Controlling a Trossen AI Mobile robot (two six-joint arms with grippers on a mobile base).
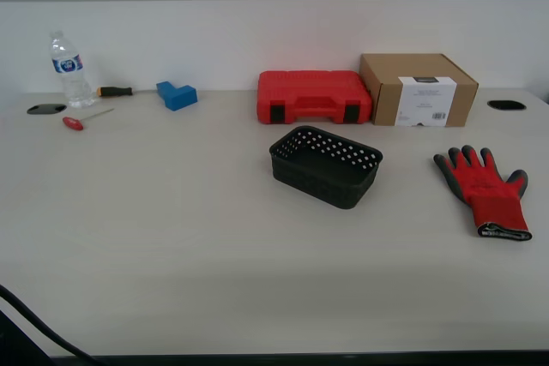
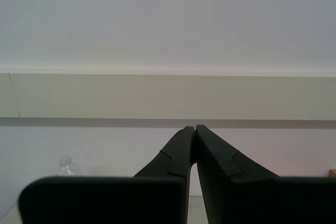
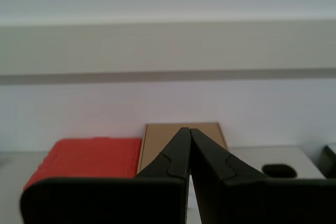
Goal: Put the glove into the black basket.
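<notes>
- Red fabric work glove with dark grey coated fingers and a black-trimmed cuff lies flat on the pale table, fingers toward the wall, near the exterior view's right edge.
- The small black perforated plastic basket sits well apart from it, mid-table, holding nothing.
- Behind the basket stand a red plastic tool case and a brown cardboard box, side by side.
- The first gripper is closed, tips together, gripping nothing.
- The second gripper is likewise pinched closed and empty.

Red tool case, cardboard box, water bottle, blue block
</notes>
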